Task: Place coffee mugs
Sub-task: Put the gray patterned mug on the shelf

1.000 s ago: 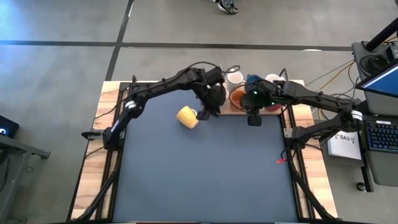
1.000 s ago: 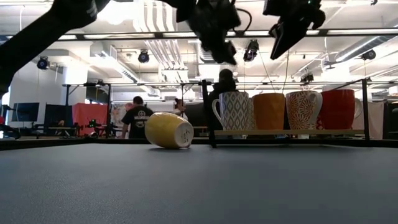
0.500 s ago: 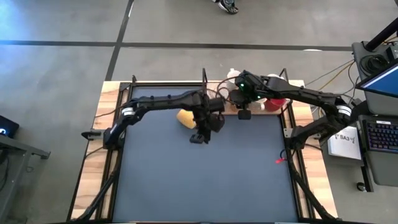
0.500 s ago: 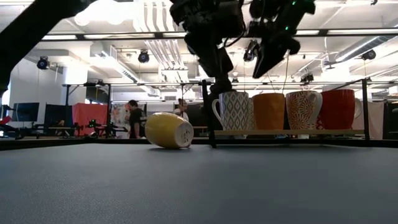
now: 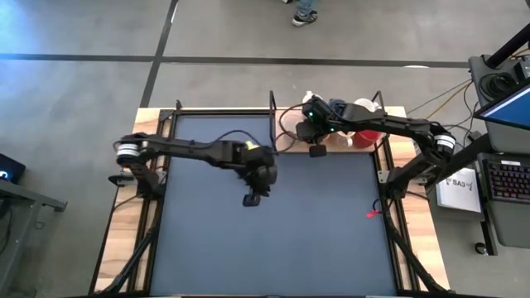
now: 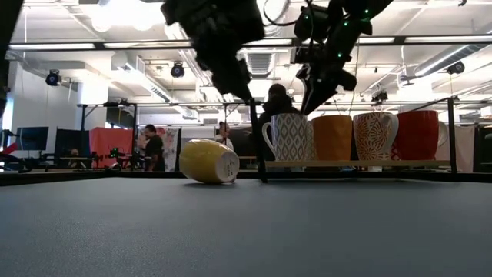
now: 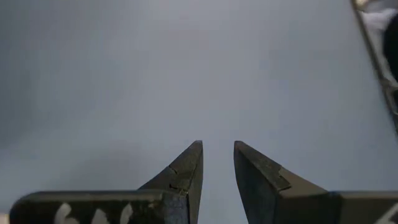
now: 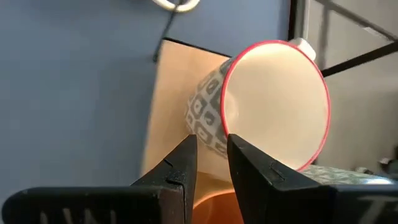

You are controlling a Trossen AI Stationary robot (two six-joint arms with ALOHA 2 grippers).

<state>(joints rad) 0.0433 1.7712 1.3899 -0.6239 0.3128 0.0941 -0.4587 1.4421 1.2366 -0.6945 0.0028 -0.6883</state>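
A yellow mug (image 6: 207, 160) lies on its side on the blue-grey mat; in the high view my left arm covers it except for a sliver (image 5: 248, 146). A grey-patterned mug with a red rim (image 8: 273, 106), an orange mug (image 6: 332, 137), an orange-patterned mug (image 6: 375, 135) and a red mug (image 6: 419, 135) stand upright in a row on a wooden board (image 6: 354, 163) at the far right. My left gripper (image 7: 217, 149) hovers over bare mat (image 5: 250, 200), its fingers a narrow gap apart with nothing between them. My right gripper (image 8: 211, 140) hangs just above the grey-patterned mug (image 6: 288, 136), its fingers also slightly apart.
A black frame rail runs round the table, with an upright post (image 6: 254, 142) between the yellow mug and the board. More mugs, one of them white (image 5: 363, 105), stand farther back on the board. The near half of the mat (image 5: 273, 248) is bare. People stand in the room behind.
My left gripper has swung from the far edge beside the mugs toward the near edge and somewhat left, sinking and rolling. My right gripper has gone left along the board and down, ending over the grey-patterned mug. The yellow mug has kept still.
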